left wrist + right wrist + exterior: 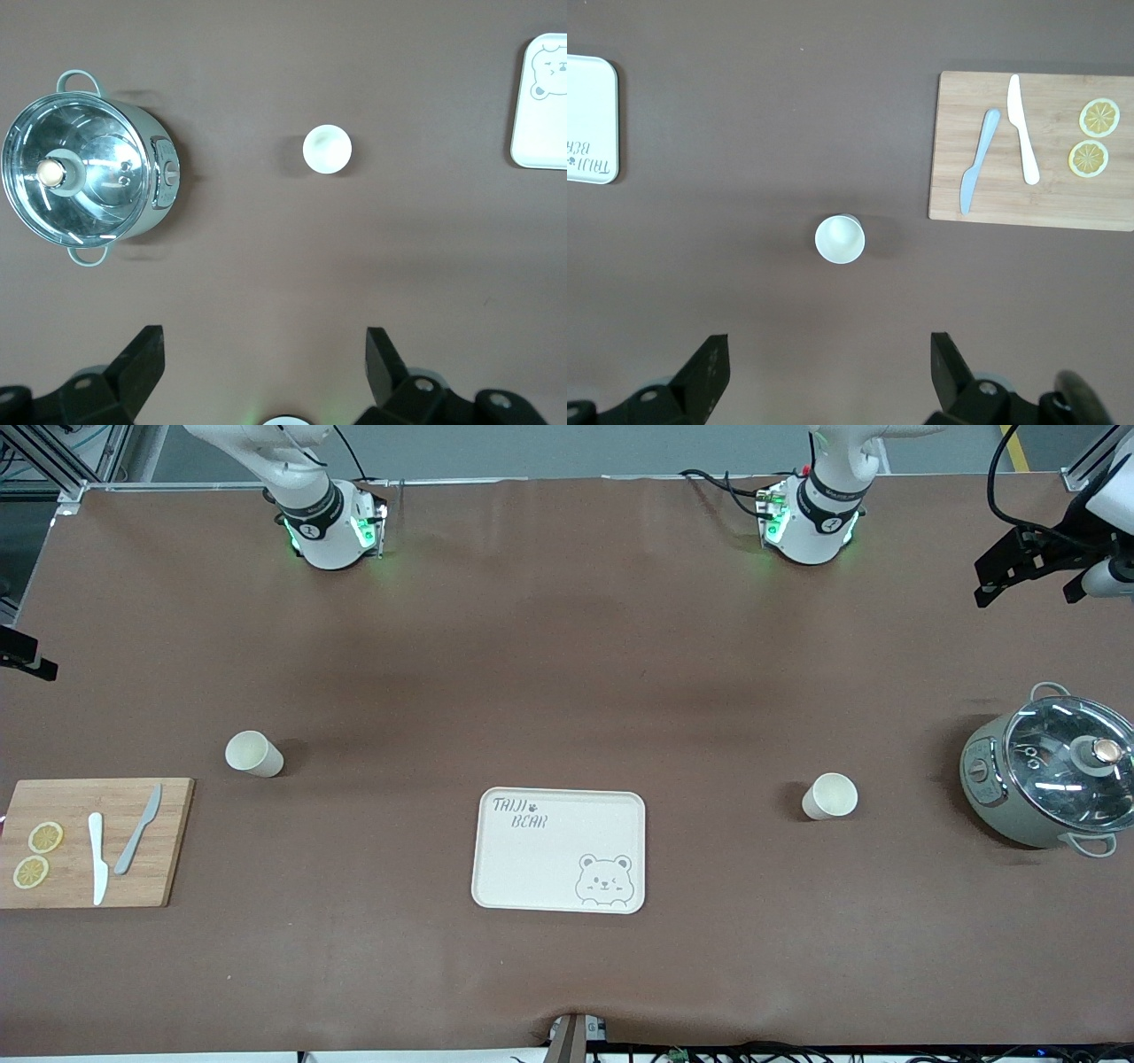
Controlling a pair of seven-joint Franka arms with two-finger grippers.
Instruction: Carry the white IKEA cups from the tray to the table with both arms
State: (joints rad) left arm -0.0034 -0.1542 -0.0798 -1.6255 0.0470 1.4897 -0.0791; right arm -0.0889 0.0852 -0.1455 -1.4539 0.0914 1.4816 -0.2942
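Hanging high with only their spread, empty fingertips showing, the left gripper [261, 367] and right gripper [828, 372] each look down on a cup [829, 795] [254, 754] standing well apart from the tray [560, 850] between them.

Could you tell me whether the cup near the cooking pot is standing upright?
Upright: the cup shows its round open rim from above in the left wrist view, near the pot.

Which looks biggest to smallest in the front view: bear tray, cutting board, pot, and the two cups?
1. cutting board
2. bear tray, only slightly smaller
3. pot
4. cup near the board and cup near the pot: they look alike, so no ranking between them.
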